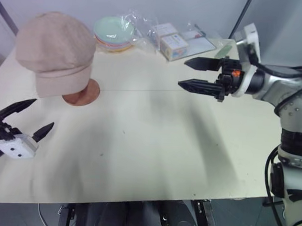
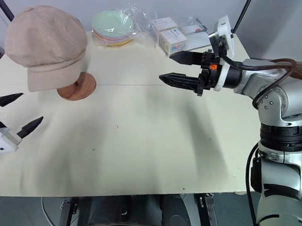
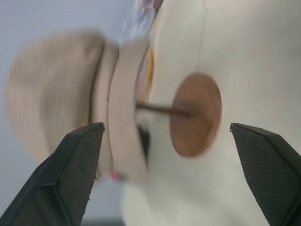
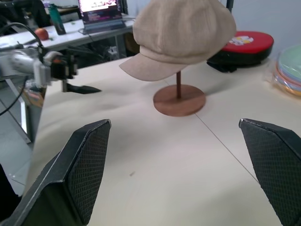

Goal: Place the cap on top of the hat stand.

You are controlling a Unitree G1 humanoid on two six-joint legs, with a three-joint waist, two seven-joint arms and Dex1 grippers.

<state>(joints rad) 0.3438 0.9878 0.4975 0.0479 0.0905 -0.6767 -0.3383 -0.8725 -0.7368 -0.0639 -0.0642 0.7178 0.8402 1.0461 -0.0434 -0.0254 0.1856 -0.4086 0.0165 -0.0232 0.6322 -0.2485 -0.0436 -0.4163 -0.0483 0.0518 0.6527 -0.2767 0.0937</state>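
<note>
Cap (image 1: 54, 51): soft beige-tan fabric, puffy round crown, short brim. It sits on top of the hat stand (image 1: 82, 92), covering the disc top entirely; the brim droops toward the near edge of the bench and overhangs the base. In the right wrist view the cap (image 4: 183, 35) rests tilted on the thin rod, clear of the bench surface.

Hat stand: reddish-brown wood. Its round flat base lies on the far left part of the bench (image 1: 149, 143), partly hidden under the cap's brim. The rod rises from the base into the underside of the cap.

Left hand (image 1: 26, 119): two black fingers spread wide, empty, low over the near left corner of the bench, pointing toward the stand. It is apart from the cap, nothing between the fingers. In its own wrist view the cap and the stand's base appear between the two fingertips (image 3: 77, 155), beyond them.

Right hand (image 2: 177, 67): two black fingers spread wide, empty, held above the bench at the right, pointing toward the stand and well apart from it.

Other items at the far edge of the bench: a stack of pastel plates (image 1: 113, 34), crumpled clear plastic wrap (image 1: 137, 27), and small white boxes (image 1: 173, 45). A red-and-black round appliance (image 4: 244, 44) stands behind the stand, seen in the right wrist view.
</note>
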